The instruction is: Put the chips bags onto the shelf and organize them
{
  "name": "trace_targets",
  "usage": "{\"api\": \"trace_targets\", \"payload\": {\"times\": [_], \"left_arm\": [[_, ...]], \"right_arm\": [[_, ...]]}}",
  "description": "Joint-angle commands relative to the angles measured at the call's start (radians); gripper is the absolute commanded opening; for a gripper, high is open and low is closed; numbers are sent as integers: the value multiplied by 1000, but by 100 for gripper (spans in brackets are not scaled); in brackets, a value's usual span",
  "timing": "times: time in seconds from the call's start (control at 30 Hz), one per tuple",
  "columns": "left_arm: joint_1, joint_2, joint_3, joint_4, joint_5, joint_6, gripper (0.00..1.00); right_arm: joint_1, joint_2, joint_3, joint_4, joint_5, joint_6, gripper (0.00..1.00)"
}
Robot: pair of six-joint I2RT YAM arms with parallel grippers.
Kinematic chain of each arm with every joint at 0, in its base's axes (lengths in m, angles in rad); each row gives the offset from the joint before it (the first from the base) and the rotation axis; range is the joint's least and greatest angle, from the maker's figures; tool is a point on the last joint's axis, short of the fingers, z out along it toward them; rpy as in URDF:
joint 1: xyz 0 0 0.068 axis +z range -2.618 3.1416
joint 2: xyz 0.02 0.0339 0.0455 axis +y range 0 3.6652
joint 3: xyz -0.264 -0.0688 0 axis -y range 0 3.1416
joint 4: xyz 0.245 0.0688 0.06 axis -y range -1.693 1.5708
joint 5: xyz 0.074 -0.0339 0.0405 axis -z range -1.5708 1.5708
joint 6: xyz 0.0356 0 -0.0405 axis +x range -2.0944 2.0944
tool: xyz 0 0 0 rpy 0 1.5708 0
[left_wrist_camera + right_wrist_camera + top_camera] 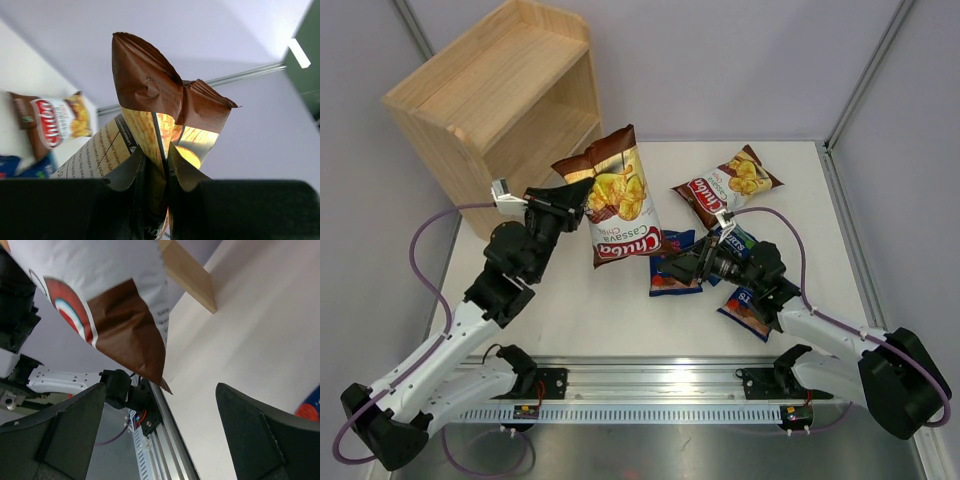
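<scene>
A large brown-and-white Chuba chips bag (pixel 617 200) hangs above the table, and my left gripper (pixel 582 196) is shut on its edge. The left wrist view shows that bag (pixel 160 100) pinched between the jaws of the left gripper (pixel 167 195). A second Chuba bag (pixel 730 183) lies flat at the back right. Small blue bags (pixel 675 268) (pixel 750 305) lie mid-table. My right gripper (pixel 670 268) hovers open over one of them, nothing between its fingers (pixel 260 435). The held bag's lower corner (pixel 120 320) hangs ahead of it. The wooden shelf (pixel 510 90) stands at the far left.
The shelf's open side faces right, toward the held bag, and a shelf edge (pixel 187 272) shows in the right wrist view. A metal rail (pixel 650 385) runs along the near table edge. Purple cables loop beside both arms.
</scene>
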Motion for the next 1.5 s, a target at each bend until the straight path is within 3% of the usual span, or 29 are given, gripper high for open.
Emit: {"api": "trace_targets", "payload": {"times": [0.0,0.13,0.3,0.57,1.1,1.37,1.47], "left_arm": [[-13,-36,35,238,-43,-135,0],[-44,-36,33,304,-43,-201,0],[-84,-18,39,323,-40,-293,0],[-180,-19,15,318,-109,-351,0],[-196,-73,-80,174,-176,-440,0],[-199,-151,-122,60,-207,-402,0],[-199,-169,-148,56,-193,-405,0]], "right_arm": [[80,-34,5,216,71,-100,99],[156,-3,6,320,151,-159,99],[215,103,-23,691,252,-143,100],[316,160,51,815,423,-291,100],[333,72,135,820,512,-347,99],[331,2,152,685,551,-355,100],[331,-15,187,596,551,-349,93]]}}
